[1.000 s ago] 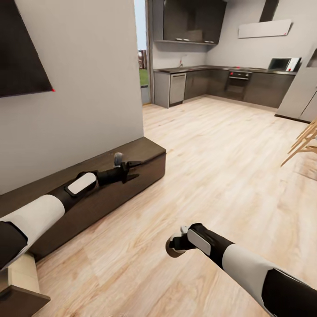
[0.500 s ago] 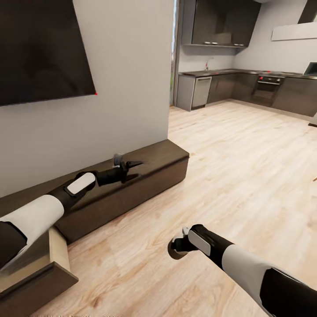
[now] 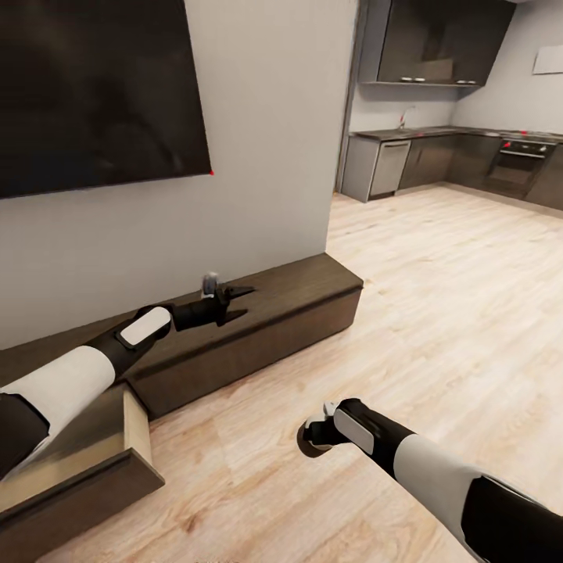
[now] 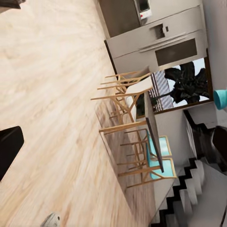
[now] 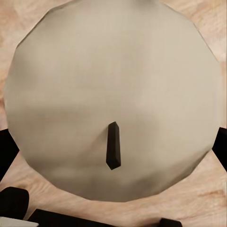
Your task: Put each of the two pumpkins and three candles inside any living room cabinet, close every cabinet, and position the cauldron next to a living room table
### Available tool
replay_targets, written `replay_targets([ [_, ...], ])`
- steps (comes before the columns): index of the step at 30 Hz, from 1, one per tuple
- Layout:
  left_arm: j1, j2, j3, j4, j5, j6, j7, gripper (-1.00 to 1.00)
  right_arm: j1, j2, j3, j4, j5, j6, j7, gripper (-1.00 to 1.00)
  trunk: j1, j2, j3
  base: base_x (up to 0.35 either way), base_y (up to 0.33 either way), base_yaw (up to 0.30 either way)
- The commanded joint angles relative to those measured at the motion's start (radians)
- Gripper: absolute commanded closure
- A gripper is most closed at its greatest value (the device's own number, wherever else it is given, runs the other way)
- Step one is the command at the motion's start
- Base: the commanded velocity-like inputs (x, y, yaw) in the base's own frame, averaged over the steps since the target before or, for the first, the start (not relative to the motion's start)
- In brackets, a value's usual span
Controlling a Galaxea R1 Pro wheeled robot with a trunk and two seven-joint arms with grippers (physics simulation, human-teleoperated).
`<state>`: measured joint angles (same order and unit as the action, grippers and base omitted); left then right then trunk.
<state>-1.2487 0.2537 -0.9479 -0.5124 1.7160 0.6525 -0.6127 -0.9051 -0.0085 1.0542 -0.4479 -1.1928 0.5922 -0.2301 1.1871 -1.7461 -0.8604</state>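
Observation:
My right gripper [image 3: 314, 436] hangs low over the wood floor, shut on a grey-beige candle [image 3: 305, 447]. The right wrist view looks down on the candle's round top [image 5: 113, 85] and dark wick, with black fingers [image 5: 8, 151] at either side of it. The long, low dark-brown cabinet [image 3: 297, 305] runs along the wall. Its near drawer [image 3: 86, 485] stands pulled out at the lower left. My left gripper [image 3: 233, 302] reaches out over the cabinet's top, open with nothing in it. No pumpkin or cauldron is in view.
A large dark TV [image 3: 94, 86] hangs on the wall above the cabinet. Grey kitchen units [image 3: 453, 156] stand at the back right across open wood floor. The left wrist view looks toward wooden chairs [image 4: 123, 127] at a dining table, a fridge [image 4: 156, 42] and stairs [image 4: 189, 198].
The camera has turned left, so the wall, TV and cabinet slid right in the picture and the open drawer came further into view. Both arms keep their pose, the candle still held.

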Motion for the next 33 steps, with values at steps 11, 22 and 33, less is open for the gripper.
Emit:
replay_targets([
  [11, -0.001, 0.002, 0.001, 0.093, -0.001, -0.001, 0.004, -1.00, 0.000, -0.009, -0.005, 0.001, -0.001, 0.006, 0.002, 1.00, -0.042, 0.077, 0.035, 0.000, 0.000, 0.288],
  [22, -0.001, 0.002, 0.001, 0.095, -0.002, -0.001, -0.001, -1.00, 0.000, -0.007, -0.002, 0.003, -0.001, 0.006, 0.000, 1.00, -0.084, 0.154, 0.069, 0.000, 0.000, 0.288],
  [33, -0.001, 0.005, 0.001, 0.090, 0.000, 0.002, -0.005, -1.00, 0.000, -0.003, 0.001, 0.003, -0.001, 0.003, -0.001, 1.00, -0.127, 0.231, 0.103, 0.002, 0.000, 0.288],
])
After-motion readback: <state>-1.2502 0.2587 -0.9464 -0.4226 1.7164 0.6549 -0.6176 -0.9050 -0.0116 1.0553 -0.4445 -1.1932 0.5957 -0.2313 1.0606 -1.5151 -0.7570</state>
